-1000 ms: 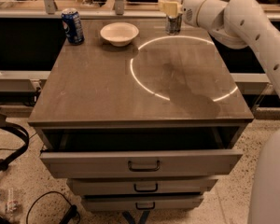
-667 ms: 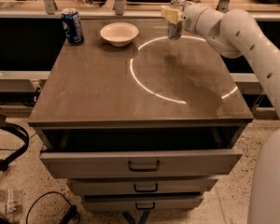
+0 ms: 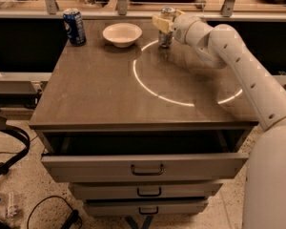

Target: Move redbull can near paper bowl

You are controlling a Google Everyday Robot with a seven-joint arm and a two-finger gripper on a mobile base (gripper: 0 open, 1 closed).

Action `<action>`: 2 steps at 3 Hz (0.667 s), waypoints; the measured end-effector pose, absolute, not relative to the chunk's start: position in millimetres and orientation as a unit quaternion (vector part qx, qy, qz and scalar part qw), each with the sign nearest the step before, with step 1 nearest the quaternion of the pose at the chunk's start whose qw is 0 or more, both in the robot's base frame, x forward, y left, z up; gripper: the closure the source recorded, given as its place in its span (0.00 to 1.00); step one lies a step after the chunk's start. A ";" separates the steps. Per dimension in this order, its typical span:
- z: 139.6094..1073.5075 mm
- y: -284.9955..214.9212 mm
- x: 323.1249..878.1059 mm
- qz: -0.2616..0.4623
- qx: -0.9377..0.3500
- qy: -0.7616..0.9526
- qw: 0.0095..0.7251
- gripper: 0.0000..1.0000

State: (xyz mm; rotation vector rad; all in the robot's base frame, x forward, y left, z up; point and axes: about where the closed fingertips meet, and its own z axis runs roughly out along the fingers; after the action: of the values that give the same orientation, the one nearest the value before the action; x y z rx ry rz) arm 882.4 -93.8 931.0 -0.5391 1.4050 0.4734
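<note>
The redbull can (image 3: 166,32), slim and silver-grey with a shiny top, stands upright at the back of the table top, right of the paper bowl (image 3: 122,34). My gripper (image 3: 164,23) reaches in from the right and is shut on the can's upper part; a pale yellow finger (image 3: 158,23) shows on its left side. The can's base is at or just above the surface. The white bowl sits about a can's height to its left.
A dark-blue Pepsi can (image 3: 75,26) stands at the back left corner of the table (image 3: 109,94). A bright ring of light lies on the table top. The top drawer (image 3: 148,163) below is pulled open. Cables lie on the floor at left.
My gripper has moved left along the back of the table with the redbull can in it, closer to the paper bowl. The bowl and Pepsi can have not moved.
</note>
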 end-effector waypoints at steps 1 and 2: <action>930.6 -92.0 882.6 0.214 -0.243 0.632 0.704 0.83; 930.5 -88.3 882.7 0.216 -0.244 0.631 0.704 0.51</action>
State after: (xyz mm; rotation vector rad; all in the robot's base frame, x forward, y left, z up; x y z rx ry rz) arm 882.7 -88.3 930.5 -0.5430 1.4039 0.4801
